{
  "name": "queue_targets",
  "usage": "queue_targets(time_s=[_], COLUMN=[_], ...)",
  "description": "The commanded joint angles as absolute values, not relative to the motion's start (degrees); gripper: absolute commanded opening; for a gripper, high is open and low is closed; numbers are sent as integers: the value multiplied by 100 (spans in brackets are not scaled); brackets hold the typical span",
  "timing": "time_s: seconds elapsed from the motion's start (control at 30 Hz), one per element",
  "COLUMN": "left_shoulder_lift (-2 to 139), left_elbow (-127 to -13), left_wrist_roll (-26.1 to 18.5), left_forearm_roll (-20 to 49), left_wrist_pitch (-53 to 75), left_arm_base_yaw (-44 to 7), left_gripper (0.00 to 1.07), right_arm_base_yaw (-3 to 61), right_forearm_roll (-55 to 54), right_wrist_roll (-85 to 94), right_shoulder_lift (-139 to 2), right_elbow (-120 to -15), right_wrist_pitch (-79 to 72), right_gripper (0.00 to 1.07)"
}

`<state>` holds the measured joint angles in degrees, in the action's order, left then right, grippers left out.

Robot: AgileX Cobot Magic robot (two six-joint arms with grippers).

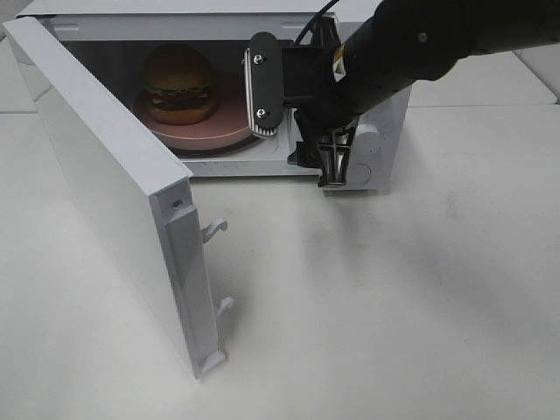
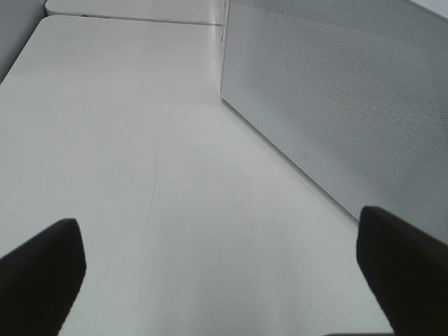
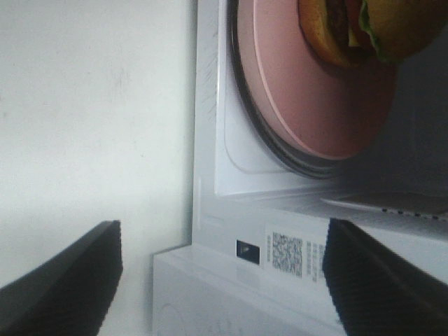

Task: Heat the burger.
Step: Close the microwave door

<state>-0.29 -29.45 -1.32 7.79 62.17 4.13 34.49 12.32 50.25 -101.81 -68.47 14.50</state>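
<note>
On the white tabletop stands an open microwave, with the burger on a pink plate inside. The left pincer and right pincer are spread wide, holding nothing.

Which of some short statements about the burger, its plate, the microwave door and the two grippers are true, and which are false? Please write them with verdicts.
1. The golden-brown burger with its green lettuce frill sits on the round pink plate inside the white microwave oven. True.
2. The white microwave door is shut. False: it stands wide open, swung out to the left of the high view.
3. The right gripper holds the burger. False: its jaws are open and empty, in front of the oven and apart from the burger.
4. The left gripper is open and holds nothing. True.
</note>
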Motion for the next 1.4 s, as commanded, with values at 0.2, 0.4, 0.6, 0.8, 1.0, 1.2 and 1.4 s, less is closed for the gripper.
queue_targets(time_s=[0.2,0.4,0.6,0.8,1.0,1.2,1.4], left_shoulder_lift=[-120,-120,-120,-120,-120,-120,-120], left_elbow=[-2945,-2945,-2945,-2945,-2945,-2945,-2945], left_wrist_roll=[-143,-143,-143,-143,-143,-143,-143], left_forearm_roll=[802,802,802,802,802,802,802], left_wrist_pitch=[6136,6136,6136,6136,6136,6136,6136], left_arm_base_yaw=[418,418,418,418,418,418,418], left_gripper=[98,98,98,98,98,98,98], right_arm_base_yaw=[3272,3272,3272,3272,3272,3272,3272], right_forearm_roll=[1249,1249,1232,1232,1232,1232,1226], right_wrist_roll=[4876,4389,3426,1736,539,-292,-647], right_shoulder_lift=[-9402,-8761,-8233,-7832,-7471,-7099,-6681], right_elbow=[-6182,-5655,-5334,-5283,-5283,-5283,-5283], right_wrist_pitch=[1467,1495,1988,3111,3919,4796,5793], right_gripper=[76,76,76,76,76,76,76])
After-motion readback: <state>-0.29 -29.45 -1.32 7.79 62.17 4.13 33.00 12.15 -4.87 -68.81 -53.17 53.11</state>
